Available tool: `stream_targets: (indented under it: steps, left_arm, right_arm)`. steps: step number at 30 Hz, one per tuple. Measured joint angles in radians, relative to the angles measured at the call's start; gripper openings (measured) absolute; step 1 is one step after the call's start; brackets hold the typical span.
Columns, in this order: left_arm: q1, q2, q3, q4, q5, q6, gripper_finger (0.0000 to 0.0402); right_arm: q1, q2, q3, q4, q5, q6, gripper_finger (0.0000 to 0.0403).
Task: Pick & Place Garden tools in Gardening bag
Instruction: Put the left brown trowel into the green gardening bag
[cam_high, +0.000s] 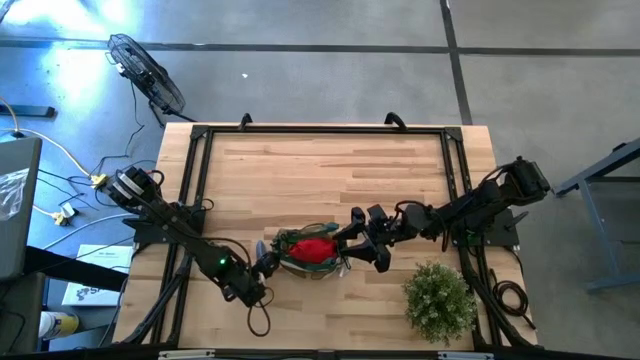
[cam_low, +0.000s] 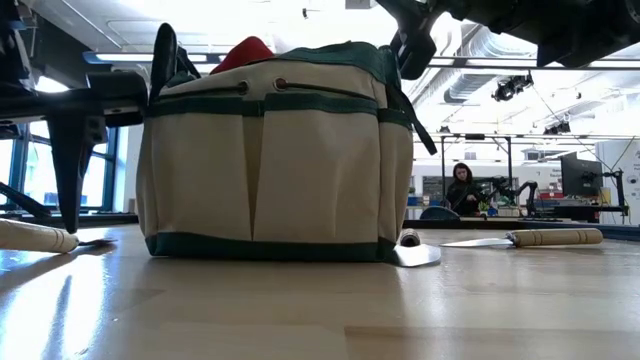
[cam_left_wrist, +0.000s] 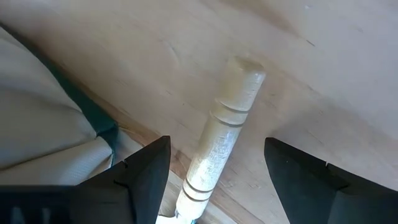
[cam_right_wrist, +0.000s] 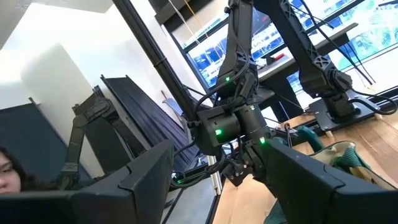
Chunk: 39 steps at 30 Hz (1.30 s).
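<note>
Two arms meet at the bag (cam_high: 312, 252), which sits on the table (cam_high: 330, 165) near its front edge, seen from above. Something red (cam_high: 314, 248) fills the bag's mouth. The left gripper (cam_high: 262, 262) is just beside the bag on the left arm's side, low over the wood. The right gripper (cam_high: 362, 240) is at the bag's opposite side, by its rim. A potted plant (cam_high: 439, 297) stands near the bag, beyond the right gripper and closer to the front edge.

From table height, the bag (cam_low: 275, 150) shows cream pockets with green trim, and the red piece (cam_low: 246, 53) pokes above its rim. A wooden handle (cam_low: 35, 236) lies on the table to one side of the bag. On the other side a trowel (cam_low: 525, 238) lies flat, well apart from the bag, and a metal blade (cam_low: 417, 254) rests just beside the bag's base. A person sits far behind in the room.

The left wrist view shows the left gripper (cam_left_wrist: 214, 177) spread wide, its fingers (cam_left_wrist: 146, 171) on either side of a pale handle (cam_left_wrist: 222, 140) lying on the wood but not touching it. The bag's wall (cam_left_wrist: 43, 124) is just beside.

The right wrist view shows the right gripper (cam_right_wrist: 214, 171) parted with nothing between its fingers (cam_right_wrist: 140, 171); it faces the left arm across the bag (cam_right_wrist: 333, 152).
</note>
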Motion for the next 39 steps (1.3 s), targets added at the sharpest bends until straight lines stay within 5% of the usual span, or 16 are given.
stream_targets:
  steps: [15,32,39]
  left_arm:
    - [0.049,0.004,0.0,0.008,0.09,0.01,0.0245]
    - [0.072,0.051,0.002,0.011,0.18,0.033,0.0067]
    - [0.071,0.052,0.001,0.025,0.151,-0.045,0.0061]
  right_arm:
    - [0.0,0.0,0.0,0.0,0.004,0.002,0.024]
    - [0.0,0.0,0.0,-0.005,0.008,0.0,0.024]
    - [0.0,0.0,0.0,-0.008,0.008,0.0,0.024]
